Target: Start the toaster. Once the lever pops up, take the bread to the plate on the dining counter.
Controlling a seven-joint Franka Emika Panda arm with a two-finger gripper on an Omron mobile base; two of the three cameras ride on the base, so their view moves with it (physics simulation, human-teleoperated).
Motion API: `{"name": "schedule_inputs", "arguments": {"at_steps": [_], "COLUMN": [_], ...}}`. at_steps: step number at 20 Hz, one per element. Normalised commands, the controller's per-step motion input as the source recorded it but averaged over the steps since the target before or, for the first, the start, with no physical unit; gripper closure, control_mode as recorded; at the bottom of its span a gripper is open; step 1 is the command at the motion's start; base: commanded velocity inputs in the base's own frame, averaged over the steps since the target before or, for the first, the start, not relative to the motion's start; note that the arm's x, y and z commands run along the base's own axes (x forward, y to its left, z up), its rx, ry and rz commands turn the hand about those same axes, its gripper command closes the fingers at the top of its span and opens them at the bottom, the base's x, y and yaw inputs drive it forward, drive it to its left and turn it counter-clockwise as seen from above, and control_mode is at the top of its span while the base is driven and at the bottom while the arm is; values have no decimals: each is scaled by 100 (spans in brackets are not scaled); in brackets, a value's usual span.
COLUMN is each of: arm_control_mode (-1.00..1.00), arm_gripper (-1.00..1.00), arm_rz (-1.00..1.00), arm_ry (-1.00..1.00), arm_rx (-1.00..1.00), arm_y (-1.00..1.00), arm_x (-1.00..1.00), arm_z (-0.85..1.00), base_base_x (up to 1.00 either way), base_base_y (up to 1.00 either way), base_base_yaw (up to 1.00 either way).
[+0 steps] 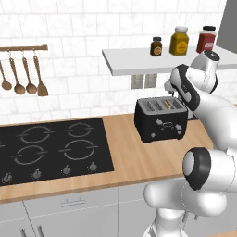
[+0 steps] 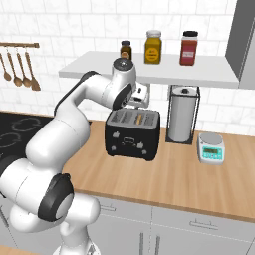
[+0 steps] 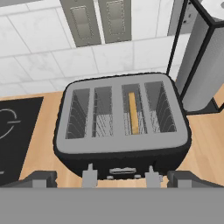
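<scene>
White tiled wall, wood counter [image 1: 134, 159]. From the left, the toaster [image 1: 160, 119] stands right of the hob [image 1: 53, 150], bread [image 1: 170, 104] in a slot. From the right, my gripper [image 2: 138, 97] hangs above the toaster [image 2: 132, 133]. Looking down my hand, my fingers [image 3: 43, 178] are spread wide, holding nothing; bread [image 3: 133, 112] sits in the toaster's third slot.

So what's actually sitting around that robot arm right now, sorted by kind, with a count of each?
Toaster: 1
Bread slice in the toaster: 1
Jars on the shelf: 3
Wooden utensils on the rail: 4
Paper towel roll in its holder: 1
Kitchen scale: 1
Hob: 1
Total: 12
</scene>
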Motion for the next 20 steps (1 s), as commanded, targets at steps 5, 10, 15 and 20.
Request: {"name": "schedule_inputs", "arguments": {"at_steps": [5, 10, 15, 20], "arm_control_mode": [-100, -100, -100, -100], "arm_gripper": [-100, -100, -100, -100], "arm_rz": [0, 0, 0, 0], "arm_ry": [0, 0, 0, 0], "arm_rx": [0, 0, 0, 0], "arm_y": [0, 0, 0, 0], "arm_x": [0, 0, 0, 0], "arm_z": [0, 0, 0, 0], "base_base_x": [0, 0, 0, 0], "base_base_y": [0, 0, 0, 0], "base_base_yaw": [0, 0, 0, 0]}}
